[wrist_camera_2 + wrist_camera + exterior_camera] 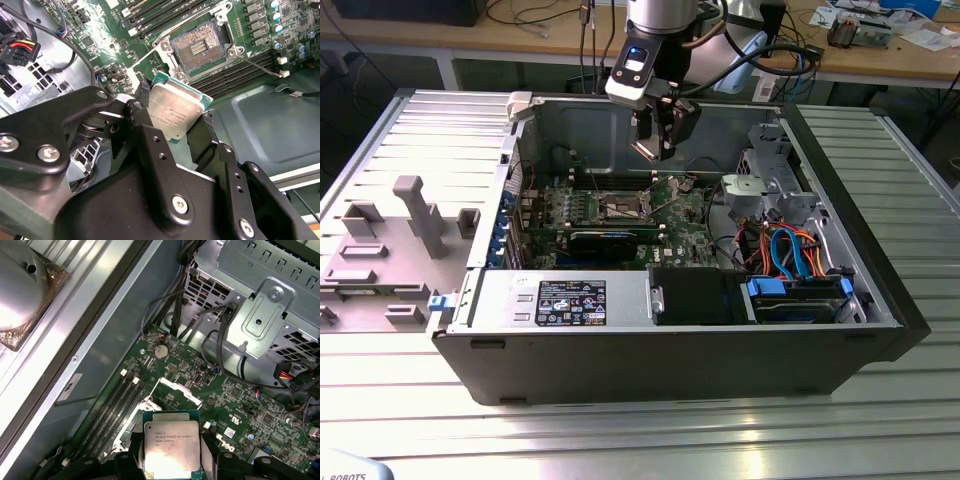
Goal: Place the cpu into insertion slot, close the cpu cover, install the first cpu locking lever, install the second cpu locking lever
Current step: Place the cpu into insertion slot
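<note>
Second wrist view: the arm's black two-fingered hand (174, 107) is clamped on the small flat square cpu (172, 114) with a silver-grey metal top. One finger (142, 95) presses on each of two opposite edges, and the chip is held tilted in the air, clear of the board below.

The insertion slot (197, 47), a small square socket with a dark centre and metal rim, lies uncovered and apart from the chip. It sits near the middle of the green circuit board (100, 30), with long narrow black memory slots (165, 12) along two of its sides.

In the first wrist view the cpu cover (180, 390), a thin silvery metal frame with a large square window, stands lifted off the slot just beyond the held chip.

In the exterior view the hand hangs inside the open dark-grey computer case (650, 360), toward its far wall. The case lies on its side on the ribbed metal counter (620, 440). A grey moulded fixture tray (380, 270) rests on the counter against the case's edge at the exterior view's left.
</note>
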Motion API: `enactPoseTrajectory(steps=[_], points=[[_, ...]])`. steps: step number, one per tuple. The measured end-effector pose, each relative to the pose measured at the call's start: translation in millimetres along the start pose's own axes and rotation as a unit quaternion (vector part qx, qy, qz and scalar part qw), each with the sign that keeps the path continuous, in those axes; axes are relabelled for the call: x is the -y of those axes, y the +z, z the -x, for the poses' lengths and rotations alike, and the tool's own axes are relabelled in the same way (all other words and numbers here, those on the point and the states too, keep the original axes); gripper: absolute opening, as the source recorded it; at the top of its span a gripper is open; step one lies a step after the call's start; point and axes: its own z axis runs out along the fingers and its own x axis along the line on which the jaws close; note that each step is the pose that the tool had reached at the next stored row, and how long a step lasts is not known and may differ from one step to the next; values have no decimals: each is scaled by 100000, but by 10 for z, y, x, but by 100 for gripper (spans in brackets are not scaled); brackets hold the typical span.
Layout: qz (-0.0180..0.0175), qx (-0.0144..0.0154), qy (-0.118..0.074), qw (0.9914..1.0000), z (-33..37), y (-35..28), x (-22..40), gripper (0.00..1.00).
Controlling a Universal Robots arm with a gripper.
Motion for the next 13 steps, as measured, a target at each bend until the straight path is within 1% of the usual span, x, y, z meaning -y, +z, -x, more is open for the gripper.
enactPoseTrajectory(steps=[13], points=[[11, 47, 468, 99999, 0, 1, 0, 54]])
